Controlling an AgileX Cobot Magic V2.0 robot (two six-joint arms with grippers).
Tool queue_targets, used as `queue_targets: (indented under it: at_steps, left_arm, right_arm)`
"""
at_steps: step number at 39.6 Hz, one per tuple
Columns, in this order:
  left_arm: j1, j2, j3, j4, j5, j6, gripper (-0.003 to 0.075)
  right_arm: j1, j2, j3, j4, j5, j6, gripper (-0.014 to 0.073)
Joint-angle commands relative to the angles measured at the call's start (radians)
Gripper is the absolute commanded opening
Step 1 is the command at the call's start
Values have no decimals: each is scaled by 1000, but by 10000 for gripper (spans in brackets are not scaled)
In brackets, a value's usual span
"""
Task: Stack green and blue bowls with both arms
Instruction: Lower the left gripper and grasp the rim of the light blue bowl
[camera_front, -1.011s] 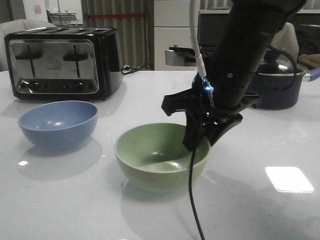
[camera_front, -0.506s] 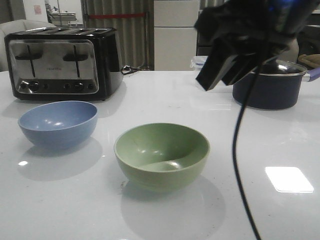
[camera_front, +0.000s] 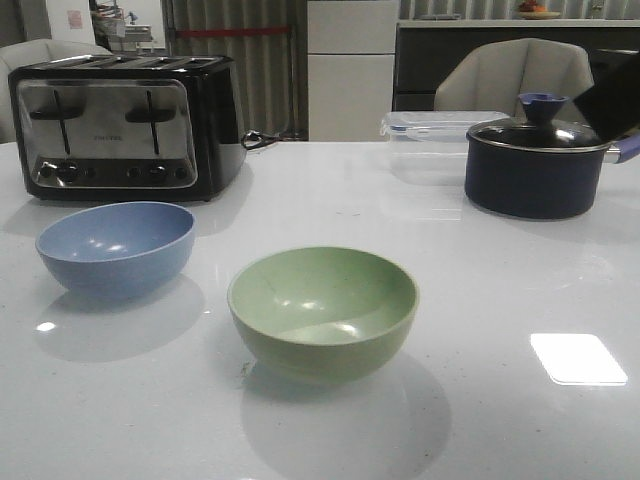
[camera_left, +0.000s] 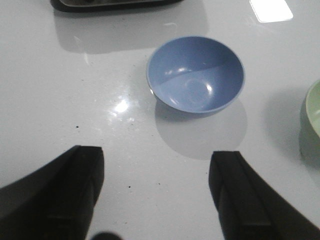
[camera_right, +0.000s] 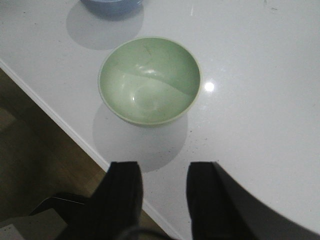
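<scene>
The green bowl (camera_front: 323, 311) sits upright near the table's (camera_front: 500, 420) front edge, the blue bowl (camera_front: 116, 247) apart from it toward the left edge. Above them, the left gripper (camera_left: 157, 195) hangs with jaws wide and empty, the right gripper (camera_right: 164, 192) with a narrower gap, also empty.

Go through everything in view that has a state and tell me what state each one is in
green bowl: upright, empty, alone on the table, not stacked
blue bowl: upright, empty, apart from the green one
left pincer: open, holding nothing, above the table short of the blue bowl
right pincer: open, holding nothing, off the green bowl
pot: lid on
toaster: slots look empty
clear container: lid on
</scene>
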Motion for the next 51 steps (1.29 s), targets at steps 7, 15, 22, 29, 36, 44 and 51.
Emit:
queue_targets:
  at_steps: [7,15,22,29,36,44,51]
  left_arm:
    - [-10,200,-120,-7,-67,-10,507]
    - [-10,407,-233,-3,-63,-19,521]
    - [-10,589,-360,-1,-61,-26,614]
    - [-10,740,-457,-1,-63,-29,615]
    - [-10,870,-532,-1,-74,-29,615]
    - [-10,978,-594,5,-87,-29,578]
    - [-10,1014,-619,7,-81,-29,422]
  right_arm:
    - [0,-13,-24,-1,-56,-14,362]
    - [0,-13,-24,-1,-56,-14,362]
    - [0,-13,-24,-1,-56,-14,362]
    - [0,-13,-24,-1,-56,-14,362]
    - [0,-13,-24,-1,-56,-14,362]
    - [0,-13,-24,-1,-56,-14,362]
    - [0,-13,-24,-1,-56,-14,362]
